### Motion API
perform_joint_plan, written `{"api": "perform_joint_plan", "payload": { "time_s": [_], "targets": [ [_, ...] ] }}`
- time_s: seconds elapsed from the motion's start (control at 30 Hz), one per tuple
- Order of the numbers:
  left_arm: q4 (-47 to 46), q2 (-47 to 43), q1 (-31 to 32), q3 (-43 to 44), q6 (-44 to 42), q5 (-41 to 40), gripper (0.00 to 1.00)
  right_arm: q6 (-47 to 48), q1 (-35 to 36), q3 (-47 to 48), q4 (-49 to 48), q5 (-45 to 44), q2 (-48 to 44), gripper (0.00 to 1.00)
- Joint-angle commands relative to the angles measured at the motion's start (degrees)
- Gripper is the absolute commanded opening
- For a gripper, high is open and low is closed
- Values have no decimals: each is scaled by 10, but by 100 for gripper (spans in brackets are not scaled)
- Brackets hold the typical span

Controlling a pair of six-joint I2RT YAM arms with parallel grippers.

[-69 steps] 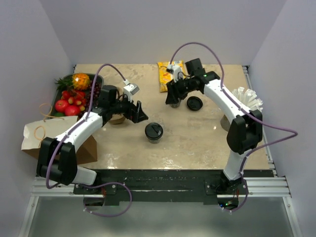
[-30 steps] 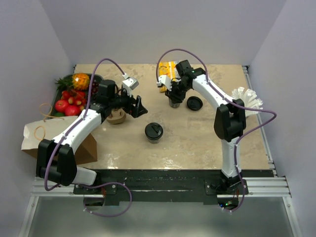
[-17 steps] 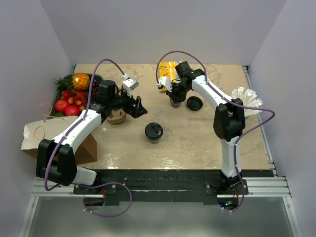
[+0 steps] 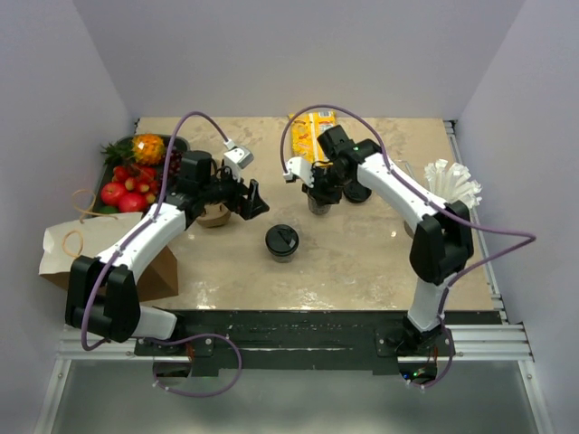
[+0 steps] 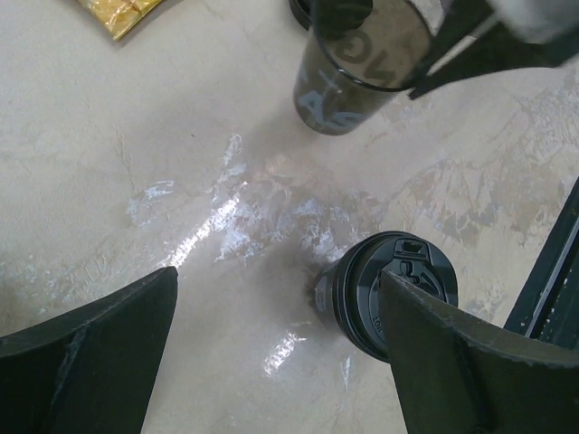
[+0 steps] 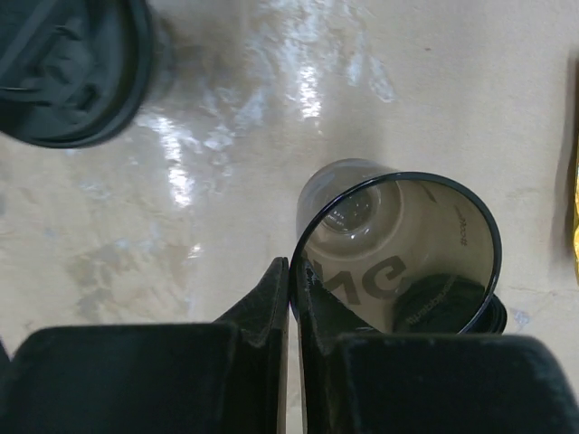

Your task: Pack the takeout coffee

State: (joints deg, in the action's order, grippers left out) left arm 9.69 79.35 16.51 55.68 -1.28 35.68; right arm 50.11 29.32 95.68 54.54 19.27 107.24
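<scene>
Overhead first: the right gripper (image 4: 317, 193) is pinched on the rim of the open smoked plastic cup (image 4: 318, 204), which stands behind mid-table. The left gripper (image 4: 252, 201) hangs spread wide and holds nothing. The lidded coffee cup (image 4: 282, 242) stands apart, nearer the arm bases. A loose lid (image 4: 359, 192) is partly hidden behind the right arm.

Left wrist view: both cups lie ahead of the spread fingers (image 5: 90, 353), and neither is touched.

Right wrist view: the cup wall is clamped with one finger (image 6: 318, 312) inside and one outside. The wall looks thin, so expect a light, flexible, slippery cup. A rim pinch may deform it, so grip gently. The cup looks empty. The lidded cup's contents cannot be seen.
</scene>
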Motion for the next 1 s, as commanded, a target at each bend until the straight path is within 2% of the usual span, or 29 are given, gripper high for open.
{"api": "perform_joint_plan", "payload": {
  "time_s": [0.0, 0.2, 0.5, 0.57, 0.6, 0.63, 0.73, 0.87, 0.97],
  "targets": [
    [-25, -19, -3, -5, -11, -3, 95, -28, 18, -59, 20, 17, -79, 1],
    [-29, -9, -3, -2, -7, -3, 95, -54, 31, -157, -8, 17, -131, 1],
    [-28, 8, -3, 11, -5, -2, 95, -54, 45, -192, -22, 16, -134, 3],
    [-28, 10, -3, 10, -4, -2, 95, -54, 48, -192, -19, 17, -133, 9],
    [-28, 11, -3, 9, -3, -3, 95, -54, 48, -190, -16, 18, -132, 14],
    [-28, 11, -3, 10, -3, -3, 95, -54, 49, -187, -9, 19, -131, 25],
    [-25, 12, -3, 11, -6, -2, 95, -47, 49, -158, 18, 18, -132, 38],
    [-26, 15, -5, 12, -4, 0, 95, -38, 49, -76, 64, 23, -119, 40],
    [-29, 17, -9, 13, 1, 1, 95, -50, 40, -13, 59, 20, -101, 40]
  ]
}}
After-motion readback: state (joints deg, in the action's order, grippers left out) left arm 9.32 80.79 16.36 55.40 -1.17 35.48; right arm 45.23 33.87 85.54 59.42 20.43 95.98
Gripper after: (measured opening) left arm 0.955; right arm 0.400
